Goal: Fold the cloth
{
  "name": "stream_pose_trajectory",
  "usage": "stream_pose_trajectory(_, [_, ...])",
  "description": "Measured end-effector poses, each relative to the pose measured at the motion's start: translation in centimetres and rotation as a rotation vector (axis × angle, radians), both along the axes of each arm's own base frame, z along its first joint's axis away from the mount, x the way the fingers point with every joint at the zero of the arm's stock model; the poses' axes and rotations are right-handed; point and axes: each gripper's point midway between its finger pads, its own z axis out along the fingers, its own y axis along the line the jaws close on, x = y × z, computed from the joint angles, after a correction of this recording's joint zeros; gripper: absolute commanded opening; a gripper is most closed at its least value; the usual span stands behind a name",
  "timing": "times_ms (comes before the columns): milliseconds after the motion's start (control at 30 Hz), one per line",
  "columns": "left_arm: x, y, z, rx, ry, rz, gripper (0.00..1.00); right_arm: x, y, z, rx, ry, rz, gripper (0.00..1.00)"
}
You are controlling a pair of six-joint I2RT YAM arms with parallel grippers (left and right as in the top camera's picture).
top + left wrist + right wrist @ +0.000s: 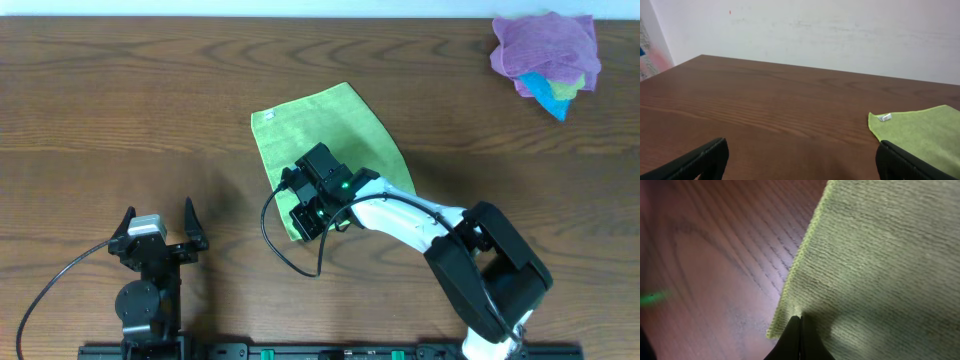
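Note:
The cloth [330, 130] is a lime-green square lying flat at the table's middle, its small white tag [268, 115] at the far-left corner. My right gripper [306, 216] is down on the cloth's near-left corner. In the right wrist view its black fingers meet at the tips [800, 318], shut on the cloth [880, 255] just inside the edge, where the fabric puckers a little. My left gripper [159, 213] rests near the front left, open, with bare wood between its fingers [710, 157]. From there the cloth [925, 135] and its tag [885, 117] show to the right.
A heap of purple, blue and yellow-green cloths [545, 55] lies at the back right corner. A black cable [285, 250] loops from the right wrist over the wood near the cloth's front corner. A white wall [815, 30] stands behind the table's far edge.

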Motion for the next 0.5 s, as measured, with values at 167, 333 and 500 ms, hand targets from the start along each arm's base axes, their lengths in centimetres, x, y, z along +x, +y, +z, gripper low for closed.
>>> stream_pose_trajectory(167, [0.0, 0.0, 0.0, 0.0, 0.0, 0.0, 0.95, -0.5, -0.8, -1.0, -0.048, 0.028, -0.011, 0.01])
stream_pose_trajectory(333, [0.0, 0.0, 0.0, 0.0, 0.0, 0.0, 0.95, -0.9, -1.1, -1.2, -0.068, 0.065, -0.01, 0.01])
stream_pose_trajectory(500, [0.0, 0.0, 0.0, 0.0, 0.0, 0.0, 0.95, -2.1, -2.5, -1.3, -0.141, 0.126, -0.022, 0.01])
